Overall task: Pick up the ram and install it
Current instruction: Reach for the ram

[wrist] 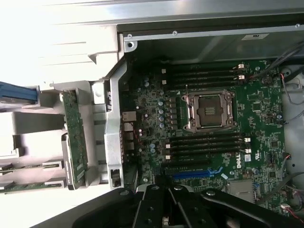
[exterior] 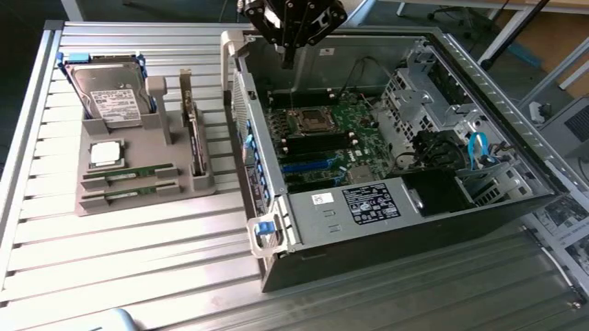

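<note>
Hand shut above the open computer case; ram in its holder on the table.

Nearest me, on the exterior view's left, the slatted table [exterior: 138,262] carries a grey holder [exterior: 147,152]. The ram [exterior: 129,195] lies flat in its near slot, with a second green stick [exterior: 130,172] just beyond it, both well apart from my hand. Farther along the holder I see a square processor chip [exterior: 106,153], an upright green card [exterior: 195,138] and, at the far end, a hard drive [exterior: 110,100]. To the right lies the open computer case [exterior: 387,241], its motherboard [exterior: 350,138] and processor socket [exterior: 307,122] facing up. My hand [exterior: 288,58] hangs over the case's far edge, fingers pressed together with nothing gripped. In the wrist view, the hand [wrist: 162,190] looks down on the memory slots [wrist: 204,142].
</note>
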Robot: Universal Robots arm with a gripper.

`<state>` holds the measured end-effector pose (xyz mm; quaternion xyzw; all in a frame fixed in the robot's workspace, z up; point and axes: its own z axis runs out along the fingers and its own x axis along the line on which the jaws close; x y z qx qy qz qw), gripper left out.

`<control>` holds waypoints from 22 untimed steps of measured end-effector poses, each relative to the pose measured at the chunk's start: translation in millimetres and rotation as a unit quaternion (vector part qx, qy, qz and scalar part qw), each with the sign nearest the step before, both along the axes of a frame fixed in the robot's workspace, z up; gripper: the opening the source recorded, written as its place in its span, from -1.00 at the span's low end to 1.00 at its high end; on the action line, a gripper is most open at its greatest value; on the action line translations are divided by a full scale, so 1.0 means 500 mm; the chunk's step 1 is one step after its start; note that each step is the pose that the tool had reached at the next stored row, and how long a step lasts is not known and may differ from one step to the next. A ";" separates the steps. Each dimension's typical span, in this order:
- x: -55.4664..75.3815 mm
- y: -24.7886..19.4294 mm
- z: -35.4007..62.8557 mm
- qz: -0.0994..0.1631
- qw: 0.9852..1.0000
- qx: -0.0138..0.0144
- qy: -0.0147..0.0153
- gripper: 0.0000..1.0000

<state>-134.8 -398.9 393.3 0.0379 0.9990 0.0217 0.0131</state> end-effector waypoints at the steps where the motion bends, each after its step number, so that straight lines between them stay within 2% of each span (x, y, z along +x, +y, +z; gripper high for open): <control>1: -0.004 0.0000 0.000 0.000 1.000 0.000 0.000 -0.79; 22: -0.037 0.0000 0.000 0.000 1.000 0.000 0.000 -0.79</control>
